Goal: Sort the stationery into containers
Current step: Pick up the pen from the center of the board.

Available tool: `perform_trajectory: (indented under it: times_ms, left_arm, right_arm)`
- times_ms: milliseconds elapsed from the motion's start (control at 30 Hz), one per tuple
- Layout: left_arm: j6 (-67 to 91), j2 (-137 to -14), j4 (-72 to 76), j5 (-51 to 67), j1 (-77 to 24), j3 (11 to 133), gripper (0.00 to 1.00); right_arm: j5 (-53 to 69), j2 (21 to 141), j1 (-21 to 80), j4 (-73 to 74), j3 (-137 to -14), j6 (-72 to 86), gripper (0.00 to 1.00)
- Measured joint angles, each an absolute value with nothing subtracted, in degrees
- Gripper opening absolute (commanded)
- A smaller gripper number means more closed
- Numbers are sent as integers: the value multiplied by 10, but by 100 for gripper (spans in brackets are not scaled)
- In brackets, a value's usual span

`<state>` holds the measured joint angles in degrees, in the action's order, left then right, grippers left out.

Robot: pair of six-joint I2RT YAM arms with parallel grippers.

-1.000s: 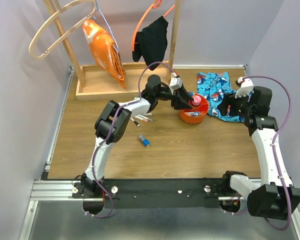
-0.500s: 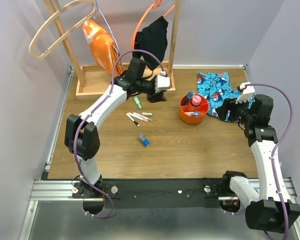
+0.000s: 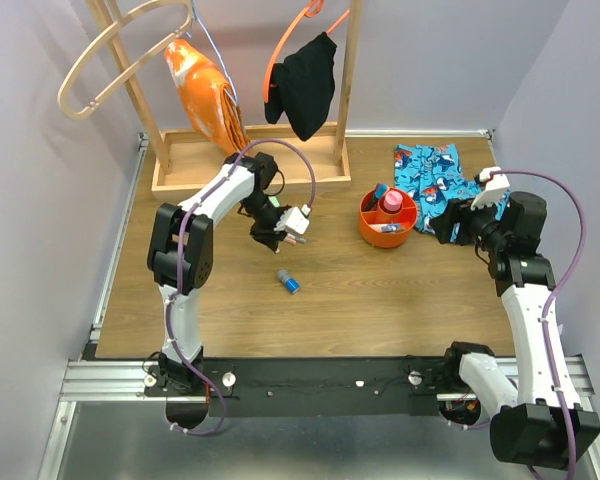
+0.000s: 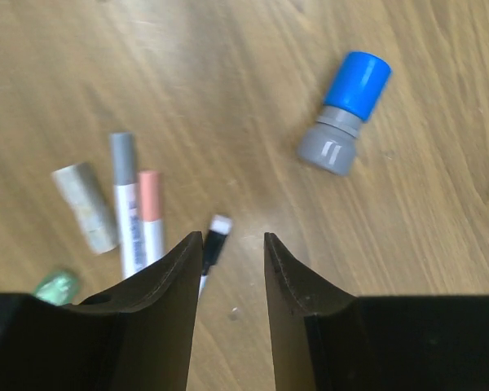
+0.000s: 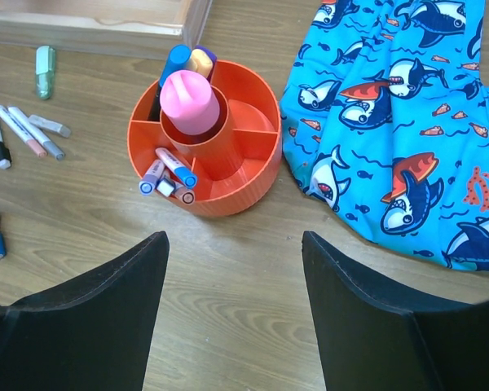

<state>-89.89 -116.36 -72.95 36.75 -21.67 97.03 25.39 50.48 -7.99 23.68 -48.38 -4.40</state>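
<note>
The left gripper [image 4: 231, 238] is hovering half-open over a white pen with a black tip [image 4: 211, 249], whose lower end is hiding behind one finger; nothing is being clamped. From overhead, that gripper is covering the loose pens [image 5: 24, 130] mid-worktop [image 3: 400, 300]. The right wrist view is showing them, plus the round orange divided tub [image 5: 228, 191] of markers toward the back of the worktop; the right gripper [image 5: 234, 236] is gaping wide, empty.

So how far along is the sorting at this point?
Partly done. The tub already holds the pink tube and several pens. Nothing is in hand: the left gripper hangs open over a black pen, and the right gripper is open and empty. Left on the table: that pen, two markers, a grey stub and the blue-capped piece.
</note>
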Motion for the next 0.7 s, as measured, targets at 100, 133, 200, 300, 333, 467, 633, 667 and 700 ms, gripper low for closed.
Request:
perform_trajectory:
  times_ms: [100,133,200,300,333,467,633,667,700]
  left_arm:
    - [-927,-1164,-740,342,-219,941,44]
    - [-932,-1164,-741,335,-220,933,44]
    - [-940,-1164,-743,316,-222,920,44]
    - [-945,-1164,-742,302,-222,918,44]
    - [-946,-1164,-737,298,-222,918,44]
    - [-947,-1169,-728,290,-222,918,44]
    - [-946,-1189,-719,289,-222,925,46]
    - [-946,-1196,-714,289,-222,927,46]
    - [-945,-1202,-712,289,-222,932,46]
  right_arm:
    - [254,503,-80,237,-484,-43,74]
    - [254,502,-80,237,-484,-43,74]
    - [254,500,-80,237,-484,-43,74]
    - [254,498,-80,237,-484,-40,74]
    - [254,498,-80,237,-484,-40,74]
    - [254,498,-80,237,-484,-37,74]
    - [254,502,-80,237,-484,-34,74]
    - [254,503,-80,237,-484,-33,74]
    - [254,505,-80,237,-484,-32,74]
